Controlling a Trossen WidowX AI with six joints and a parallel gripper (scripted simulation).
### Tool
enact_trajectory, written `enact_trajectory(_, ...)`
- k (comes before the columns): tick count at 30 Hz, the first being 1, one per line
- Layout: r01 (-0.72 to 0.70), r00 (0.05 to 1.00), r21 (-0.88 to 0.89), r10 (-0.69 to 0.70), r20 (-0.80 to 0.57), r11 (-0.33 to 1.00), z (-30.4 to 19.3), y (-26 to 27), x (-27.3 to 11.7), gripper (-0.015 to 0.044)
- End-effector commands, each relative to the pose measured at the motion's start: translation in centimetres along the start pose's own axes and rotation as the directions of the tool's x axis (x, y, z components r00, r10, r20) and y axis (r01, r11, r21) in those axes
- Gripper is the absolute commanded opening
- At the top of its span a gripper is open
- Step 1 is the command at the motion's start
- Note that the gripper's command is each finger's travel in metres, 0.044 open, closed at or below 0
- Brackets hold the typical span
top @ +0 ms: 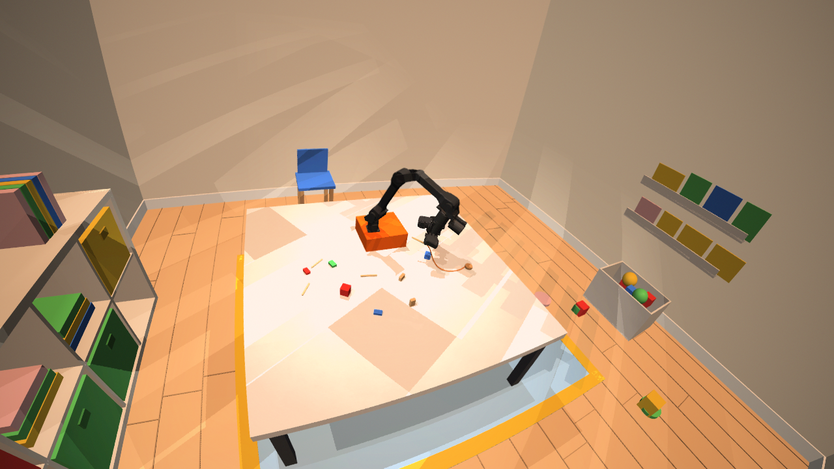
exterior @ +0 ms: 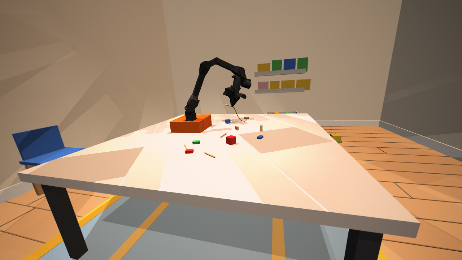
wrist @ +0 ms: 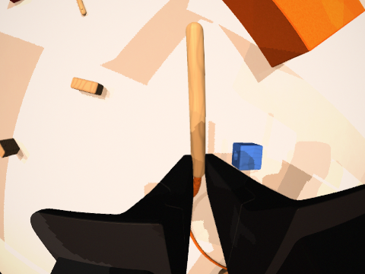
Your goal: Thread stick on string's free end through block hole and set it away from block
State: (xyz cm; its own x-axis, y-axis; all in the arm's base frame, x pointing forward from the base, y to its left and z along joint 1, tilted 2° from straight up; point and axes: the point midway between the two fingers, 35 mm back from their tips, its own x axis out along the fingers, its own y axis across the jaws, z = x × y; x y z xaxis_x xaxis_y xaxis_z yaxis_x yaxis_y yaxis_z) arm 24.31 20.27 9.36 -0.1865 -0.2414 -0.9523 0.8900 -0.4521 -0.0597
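Observation:
My gripper (top: 429, 245) (exterior: 232, 105) (wrist: 198, 161) is shut on the string's wooden stick (top: 417, 240) (exterior: 227, 105) (wrist: 195, 76), near its string end, and holds it above the table. The stick's free end points up the wrist view. The orange string (top: 443, 268) (exterior: 238, 115) (wrist: 196, 186) hangs from the stick and curves to the round wooden button (top: 468, 266) (exterior: 246, 117) on the table. The blue block (top: 427, 255) (exterior: 227, 121) (wrist: 247, 156) stands on the table, right of the fingertips in the wrist view. Its left face there shows part of a hole. The stick is outside it.
Small wooden blocks (top: 401, 277) (top: 412, 301), a red cube (top: 345, 290) (exterior: 231, 139), a flat blue brick (top: 378, 312), a green brick (top: 332, 263) and a red brick (top: 305, 270) lie around. Loose sticks (top: 368, 275) (top: 305, 289) lie among them. The arm stands on an orange base (top: 382, 240).

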Motion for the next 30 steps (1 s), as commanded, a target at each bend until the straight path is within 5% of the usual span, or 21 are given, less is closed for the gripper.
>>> enact_trajectory(1,0.006,1.000,-0.118,-0.005,0.007,0.993,-0.04,0.06,0.18,0.0000)
enact_trajectory(15,0.012,1.000,-0.565,-0.013,0.003,0.825,-0.10,0.23,0.14,0.0000)
enact_trajectory(30,0.008,1.000,-0.898,-0.021,-0.001,0.439,-0.15,0.42,0.10,0.0000)
